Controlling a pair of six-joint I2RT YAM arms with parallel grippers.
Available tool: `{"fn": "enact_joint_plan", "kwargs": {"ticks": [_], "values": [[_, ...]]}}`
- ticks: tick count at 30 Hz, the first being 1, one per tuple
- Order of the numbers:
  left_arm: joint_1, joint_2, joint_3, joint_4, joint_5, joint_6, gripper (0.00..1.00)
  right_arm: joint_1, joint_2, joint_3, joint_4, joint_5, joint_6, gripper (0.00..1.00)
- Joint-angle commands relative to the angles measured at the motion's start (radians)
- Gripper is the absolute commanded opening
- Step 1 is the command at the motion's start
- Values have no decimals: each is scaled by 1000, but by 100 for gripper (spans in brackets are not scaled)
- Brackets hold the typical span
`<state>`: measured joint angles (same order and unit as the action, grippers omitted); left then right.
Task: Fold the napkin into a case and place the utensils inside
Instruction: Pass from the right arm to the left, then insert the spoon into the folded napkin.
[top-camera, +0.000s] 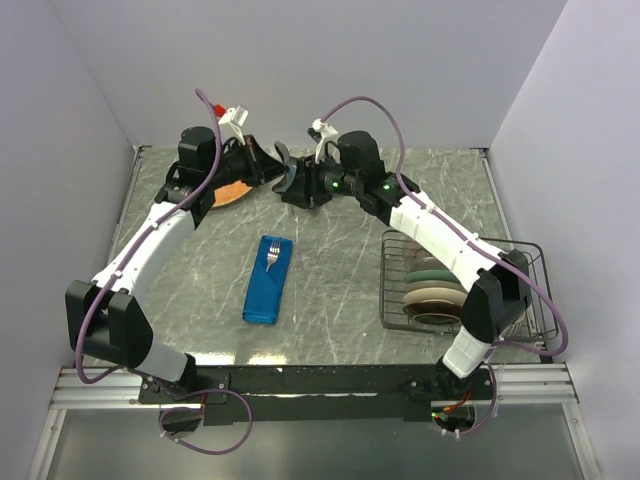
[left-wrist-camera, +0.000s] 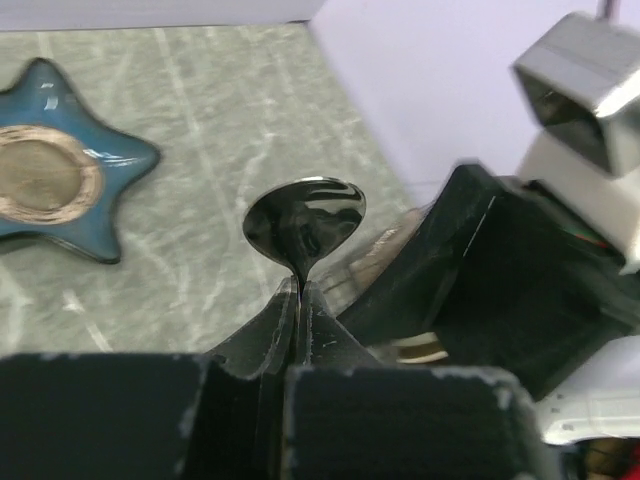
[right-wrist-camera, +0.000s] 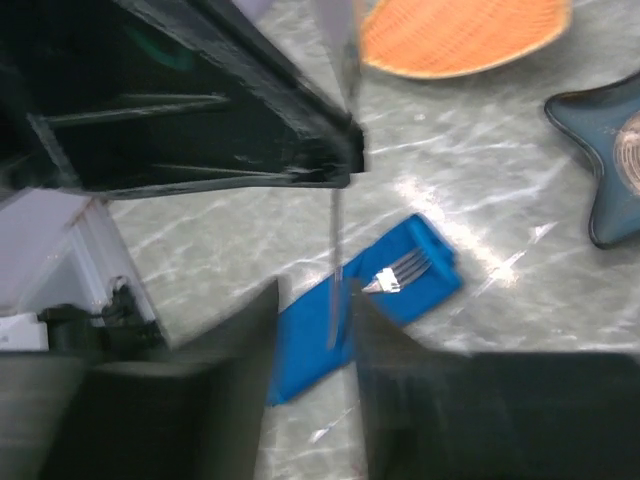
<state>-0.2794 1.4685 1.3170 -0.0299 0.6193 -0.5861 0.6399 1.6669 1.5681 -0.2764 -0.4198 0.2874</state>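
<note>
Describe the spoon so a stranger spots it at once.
Look over the far side of the table, near the orange dish. The left gripper is shut on the spoon, thin handle pinched, shiny oval bowl past the jaws. The fork lies in the blue case instead.

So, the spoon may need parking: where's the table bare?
Bare table between the case and the dish rack, and between the case and the left arm. Crowded at the back: orange dish, star dish, left end effector and right end effector.
</note>
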Motion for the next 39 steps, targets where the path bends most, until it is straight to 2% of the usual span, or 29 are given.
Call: {"fn": "enact_joint_plan", "kwargs": {"ticks": [1,5,10,14,18,26,34,39], "values": [[3,-20,25,-74,-50,124,1,-54,8,49,11,-100,70,62],[5,-25,-18,-139,-101,218,1,-186,88,30,0,-175,133,63],[3,-8,-68,-180,-158,272,1,-227,191,61,-43,-227,81,55],[-3,27,-81,-200,-191,289,1,-227,299,75,-21,-295,97,47],[-6,81,-90,-219,-216,292,1,-204,372,87,0,-326,105,46],[-41,124,-148,-174,-230,313,1,-149,459,55,94,-338,110,47],[-64,194,-156,-142,-236,315,1,-128,556,90,92,-326,67,54],[-78,223,-147,-149,-240,327,1,-120,590,107,102,-329,90,54]]}}
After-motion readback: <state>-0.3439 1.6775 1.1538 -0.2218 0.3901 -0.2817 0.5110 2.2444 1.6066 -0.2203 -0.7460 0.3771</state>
